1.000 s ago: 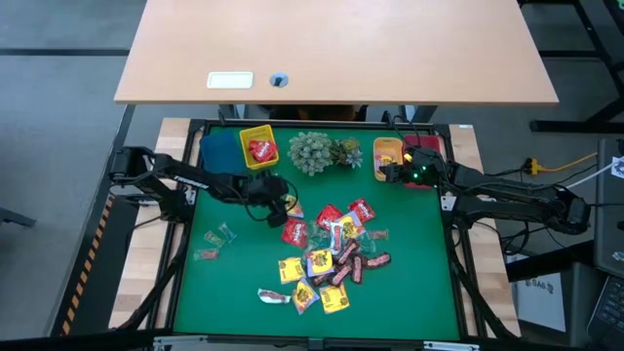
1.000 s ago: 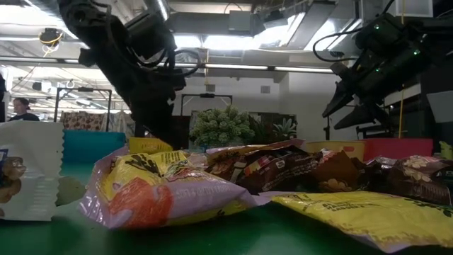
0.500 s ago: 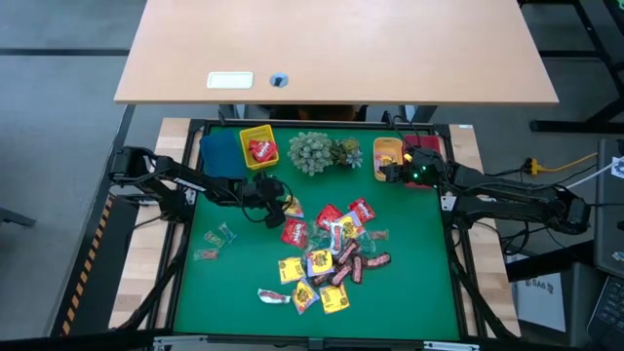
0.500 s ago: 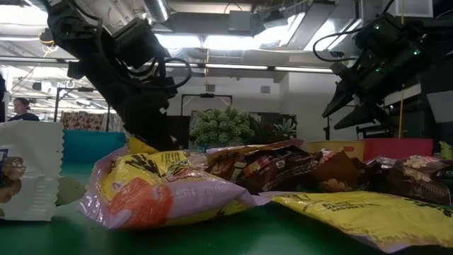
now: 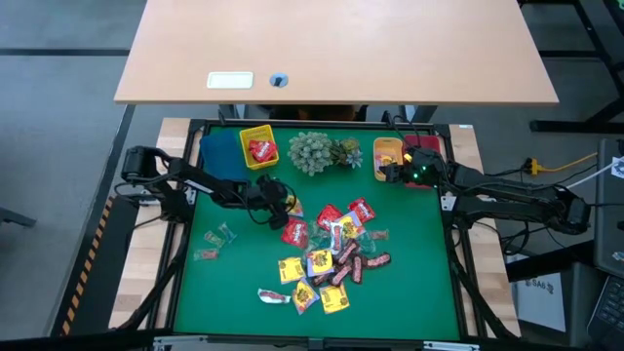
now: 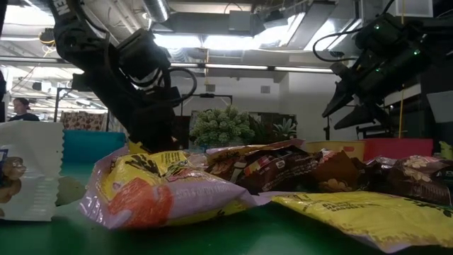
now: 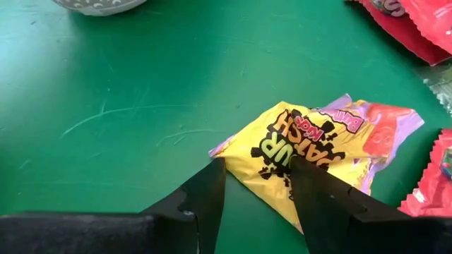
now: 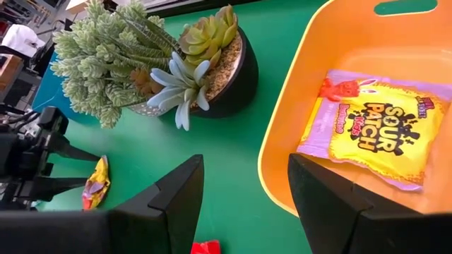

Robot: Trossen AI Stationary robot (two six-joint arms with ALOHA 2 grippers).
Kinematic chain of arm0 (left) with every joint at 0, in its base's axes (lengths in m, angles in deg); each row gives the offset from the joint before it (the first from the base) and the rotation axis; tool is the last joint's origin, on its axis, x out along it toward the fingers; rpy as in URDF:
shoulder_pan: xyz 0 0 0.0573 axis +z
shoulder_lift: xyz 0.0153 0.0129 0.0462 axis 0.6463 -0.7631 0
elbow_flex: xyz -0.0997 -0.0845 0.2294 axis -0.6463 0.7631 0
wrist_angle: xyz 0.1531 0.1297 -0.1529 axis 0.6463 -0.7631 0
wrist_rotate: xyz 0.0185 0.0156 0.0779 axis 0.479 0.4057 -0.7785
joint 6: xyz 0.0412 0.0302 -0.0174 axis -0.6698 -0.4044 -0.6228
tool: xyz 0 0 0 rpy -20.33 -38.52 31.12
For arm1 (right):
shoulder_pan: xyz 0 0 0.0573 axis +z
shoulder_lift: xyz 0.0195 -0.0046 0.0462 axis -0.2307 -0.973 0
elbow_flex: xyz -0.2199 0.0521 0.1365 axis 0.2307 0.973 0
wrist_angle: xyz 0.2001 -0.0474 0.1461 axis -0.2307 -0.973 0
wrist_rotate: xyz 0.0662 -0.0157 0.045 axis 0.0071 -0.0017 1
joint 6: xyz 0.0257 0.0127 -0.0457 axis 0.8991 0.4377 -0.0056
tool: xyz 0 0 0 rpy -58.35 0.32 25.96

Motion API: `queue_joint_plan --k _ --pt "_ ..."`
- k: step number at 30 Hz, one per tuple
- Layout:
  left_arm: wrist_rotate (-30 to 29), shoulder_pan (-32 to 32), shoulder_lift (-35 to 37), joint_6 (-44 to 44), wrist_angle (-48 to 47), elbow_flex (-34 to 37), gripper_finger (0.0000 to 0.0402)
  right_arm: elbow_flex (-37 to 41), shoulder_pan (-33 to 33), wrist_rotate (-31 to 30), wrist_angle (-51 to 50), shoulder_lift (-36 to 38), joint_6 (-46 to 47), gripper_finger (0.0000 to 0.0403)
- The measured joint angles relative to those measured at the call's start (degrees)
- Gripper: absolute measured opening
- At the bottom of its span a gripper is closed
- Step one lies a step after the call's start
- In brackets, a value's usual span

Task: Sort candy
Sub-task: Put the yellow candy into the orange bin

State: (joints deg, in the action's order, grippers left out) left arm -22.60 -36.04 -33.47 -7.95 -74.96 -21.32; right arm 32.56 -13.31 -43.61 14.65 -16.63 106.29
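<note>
The candy lies in a loose pile (image 5: 327,253) of red, yellow and dark brown packets in the middle of the green mat. A yellow packet (image 7: 318,144) lies flat at the pile's far left edge (image 5: 292,208). My left gripper (image 7: 257,164) is open and tilted down over it (image 5: 281,203), one finger on each side of the packet's near corner. My right gripper (image 8: 244,204) hangs open and holds nothing, above the near rim of the orange bin (image 8: 282,162). That bin holds one yellow packet (image 8: 371,134). My left gripper slants down with its fingers (image 7: 311,190) astride the yellow packet's near corner (image 7: 244,152). The packet lies flat on the mat. Whether the fingers touch it, I cannot tell.
Along the far edge stand a blue bin (image 5: 219,151), a yellow bin (image 5: 258,146) with a red packet in it, a grey-green plant cluster (image 5: 322,151), the orange bin (image 5: 388,151) and a red bin (image 5: 429,144). Three pale wrappers (image 5: 214,239) lie apart at the mat's left.
My left gripper has come down toward the yellow packet at the pile's far left edge, its fingers staying apart. The packet and the pile have not moved.
</note>
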Motion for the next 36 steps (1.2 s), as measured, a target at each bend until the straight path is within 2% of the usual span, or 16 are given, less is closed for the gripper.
queue_joint_plan --k 4,8,17,22,29,32,36 --pt "0.11 0.0 -0.13 -0.06 0.01 -0.01 0.0129 0.0 0.0 0.02 0.01 0.0 0.0 0.0206" --pt "0.17 0.0 -0.17 -0.07 0.02 -0.01 0.0095 0.0 0.0 0.44 0.25 0.0 0.0 0.0206" --pt "-0.01 -0.04 -0.26 -0.09 2.03 0.05 0.0008 -1.73 0.0 7.17 1.7 0.02 0.0 0.0206" --pt "0.08 -0.02 -0.39 2.55 2.4 -1.13 0.0006 -5.29 0.02 14.59 2.03 0.02 1.0 0.0206" --pt "0.94 -0.11 -0.39 4.33 2.9 -6.03 0.0002 -6.06 0.08 27.25 10.17 0.02 2.05 0.0206" --pt "1.35 -0.36 -0.39 4.34 2.94 -8.64 0.0002 -6.06 0.08 28.81 10.79 0.02 2.65 0.0206" --pt "1.02 -0.89 -0.37 4.31 3.11 -12.51 0.0001 -6.06 0.27 28.94 10.76 -0.36 7.98 0.0206"
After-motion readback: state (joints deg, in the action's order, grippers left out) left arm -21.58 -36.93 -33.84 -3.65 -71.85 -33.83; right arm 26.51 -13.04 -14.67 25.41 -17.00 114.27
